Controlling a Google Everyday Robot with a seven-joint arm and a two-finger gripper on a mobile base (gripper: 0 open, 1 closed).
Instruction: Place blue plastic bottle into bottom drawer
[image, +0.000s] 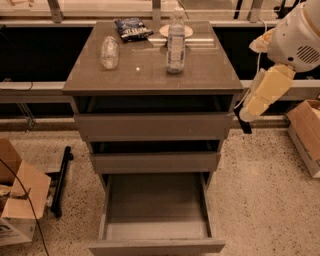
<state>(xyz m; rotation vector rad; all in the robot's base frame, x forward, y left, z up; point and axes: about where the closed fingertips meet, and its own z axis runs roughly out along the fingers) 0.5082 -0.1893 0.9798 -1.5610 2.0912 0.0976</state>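
Since the counter (150, 75) fills the middle of the shot, I'll start there: it's the slightly glossy grey-brown top of a three-drawer cabinet; a pale rail runs behind it along the top of the frame; the floor (260, 190) is speckled, stone-looking stuff; an opened cardboard box (22, 200) sits at the lower left with a black bar (61, 180) lying beside it; another box (306, 135) is at the right edge.

The blue plastic bottle (175, 42) stands upright on the counter, right of centre toward the front; it's tall, slim and clear, with a white cap and a pale label round the middle; a small plate (164, 31) sits just behind it. A stubby clear bottle (109, 51) lies on its side to the left; a dark blue snack bag (132, 27) lies flat at the back.

The bottom drawer (155, 246) is pulled out furthest, toward the lower edge of the frame; the upper drawers (152, 126) stick out only a little.

The tool (244, 122) hangs at the end of the white-and-cream arm (270, 90) at the right of the frame, beside the cabinet and well apart from the bottle; can't tell whether it's wide or narrow.
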